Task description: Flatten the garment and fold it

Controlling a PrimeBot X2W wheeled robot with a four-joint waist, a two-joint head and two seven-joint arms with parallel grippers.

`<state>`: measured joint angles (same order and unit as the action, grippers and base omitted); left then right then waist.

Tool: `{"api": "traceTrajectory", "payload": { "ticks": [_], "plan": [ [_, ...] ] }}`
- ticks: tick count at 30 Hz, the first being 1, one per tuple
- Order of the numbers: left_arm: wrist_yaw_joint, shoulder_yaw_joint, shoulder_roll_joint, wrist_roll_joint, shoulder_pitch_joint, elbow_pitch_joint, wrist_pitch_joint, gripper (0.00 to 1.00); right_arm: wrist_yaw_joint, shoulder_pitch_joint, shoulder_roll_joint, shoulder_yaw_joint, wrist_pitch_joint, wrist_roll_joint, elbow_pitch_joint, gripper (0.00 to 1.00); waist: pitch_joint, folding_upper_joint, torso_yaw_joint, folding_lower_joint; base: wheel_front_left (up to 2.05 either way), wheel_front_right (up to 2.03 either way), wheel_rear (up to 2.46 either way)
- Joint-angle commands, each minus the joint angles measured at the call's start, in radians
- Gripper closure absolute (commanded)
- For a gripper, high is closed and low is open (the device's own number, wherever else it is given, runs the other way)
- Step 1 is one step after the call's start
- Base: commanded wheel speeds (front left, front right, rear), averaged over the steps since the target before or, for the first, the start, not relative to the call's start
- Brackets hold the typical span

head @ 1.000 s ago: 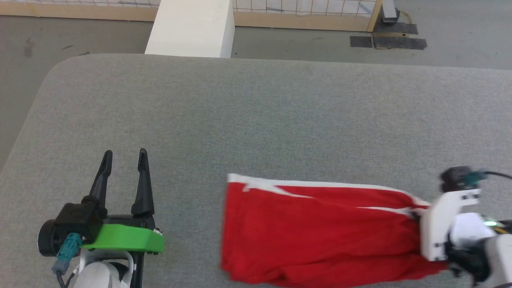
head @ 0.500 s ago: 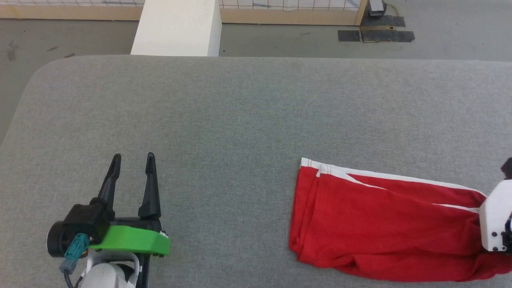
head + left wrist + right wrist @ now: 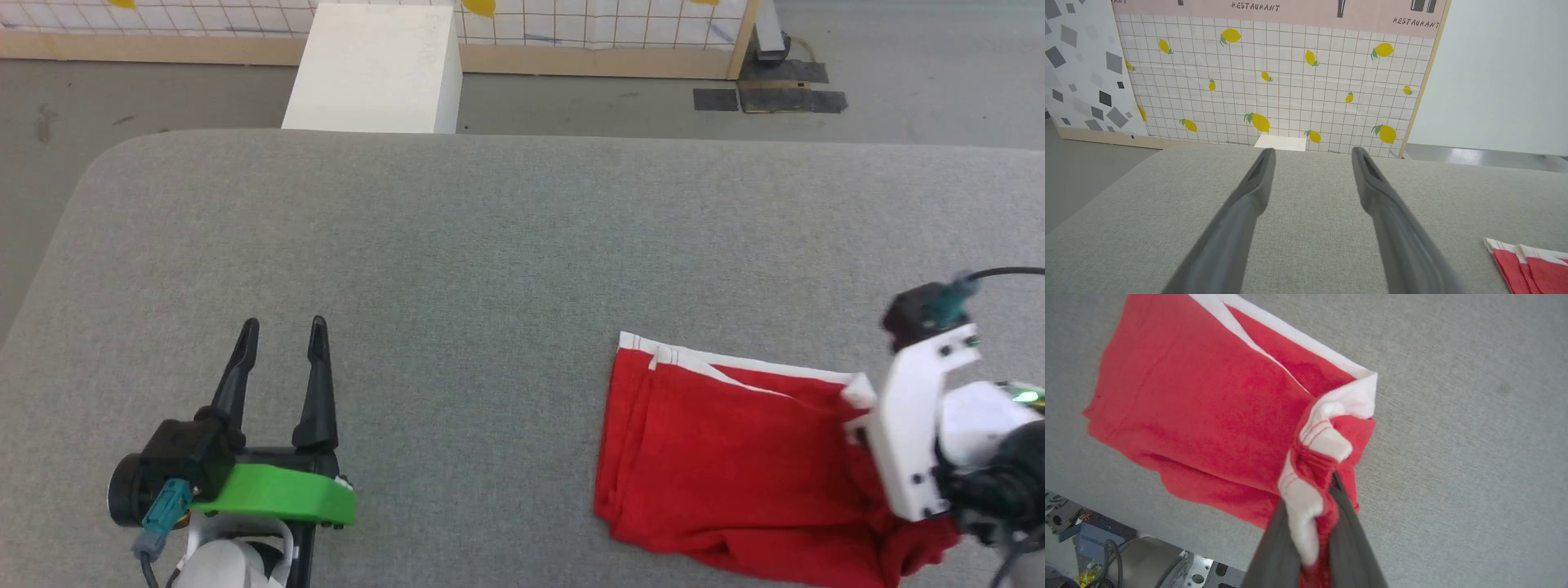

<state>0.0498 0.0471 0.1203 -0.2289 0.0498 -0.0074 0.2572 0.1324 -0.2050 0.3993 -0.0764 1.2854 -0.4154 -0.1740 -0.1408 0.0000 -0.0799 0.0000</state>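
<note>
garment [image 3: 718, 457]: bright red, white stripe trim, white band edge with red stitch lines. table [image 3: 490, 245]: light grey, fine woven texture. left gripper [image 3: 283, 322]: black fingers, green bracket [image 3: 269, 494], teal connector [image 3: 159, 506]. right gripper [image 3: 1331, 479]: dark grey fingers. block [image 3: 375, 69]: white. backdrop [image 3: 1274, 81]: white grid, yellow lemons, pink strip on top. side panel [image 3: 1077, 61]: white, scattered grey squares.
</note>
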Motion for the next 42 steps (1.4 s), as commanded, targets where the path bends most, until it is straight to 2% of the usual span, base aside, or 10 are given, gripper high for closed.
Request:
{"api": "traceTrajectory", "payload": {
  "ticks": [1,4,11,19,20,21,22,28,35,42],
  "plan": [
    [0.007,-0.003,-0.009,0.005,-0.009,-0.002,0.005,0.00,-0.002,-0.009,-0.032,-0.019,0.004,-0.006,-0.006,1.00,-0.002,0.0000,-0.008,0.0000,0.00,0.00,0.00],
    [0.014,-0.005,-0.016,0.007,-0.007,-0.002,0.005,0.00,-0.002,-0.029,-0.101,-0.053,-0.020,0.002,0.012,1.00,-0.012,0.0000,-0.022,0.0000,0.00,0.00,0.00],
    [0.031,-0.004,-0.031,0.014,0.007,0.004,0.005,0.00,-0.002,-0.080,-0.260,-0.089,-0.175,0.085,0.178,1.00,-0.033,0.0000,-0.071,0.0000,0.00,0.00,0.00],
    [0.046,-0.016,-0.037,0.016,0.008,0.017,0.005,0.00,-0.002,-0.110,-0.319,-0.094,-0.344,0.181,0.374,1.00,-0.042,0.0000,-0.100,0.0000,0.00,0.00,0.00],
    [0.048,-0.018,-0.038,0.015,0.007,0.020,0.005,0.00,-0.002,-0.112,-0.322,-0.090,-0.368,0.188,0.392,0.94,-0.040,0.0000,-0.101,0.0000,0.00,0.00,0.00],
    [0.050,-0.020,-0.039,0.014,0.006,0.024,0.005,0.00,-0.002,-0.116,-0.326,-0.095,-0.392,0.194,0.412,0.53,-0.037,0.0000,-0.101,0.0000,0.00,0.00,0.00],
    [0.051,-0.021,-0.039,0.014,0.005,0.027,0.005,0.00,-0.002,-0.119,-0.328,-0.102,-0.408,0.200,0.426,0.00,-0.033,0.0000,-0.100,0.0000,0.00,0.00,0.00],
    [0.060,-0.025,-0.043,0.015,-0.003,0.031,0.005,0.00,-0.002,-0.151,-0.342,-0.173,-0.464,0.140,0.429,0.00,-0.001,0.0000,-0.076,0.0000,0.00,0.00,0.00],
    [0.068,-0.031,-0.041,0.023,-0.017,0.037,0.005,0.00,-0.002,-0.181,-0.346,-0.229,-0.489,0.081,0.322,0.00,0.041,0.0000,-0.024,0.0000,0.00,0.00,0.00],
    [0.070,-0.040,-0.036,0.036,-0.035,0.026,0.005,0.00,-0.002,-0.137,-0.304,-0.119,-0.532,0.155,0.158,0.00,0.054,0.0000,0.038,0.0000,0.00,0.00,0.00]
  ]
}}
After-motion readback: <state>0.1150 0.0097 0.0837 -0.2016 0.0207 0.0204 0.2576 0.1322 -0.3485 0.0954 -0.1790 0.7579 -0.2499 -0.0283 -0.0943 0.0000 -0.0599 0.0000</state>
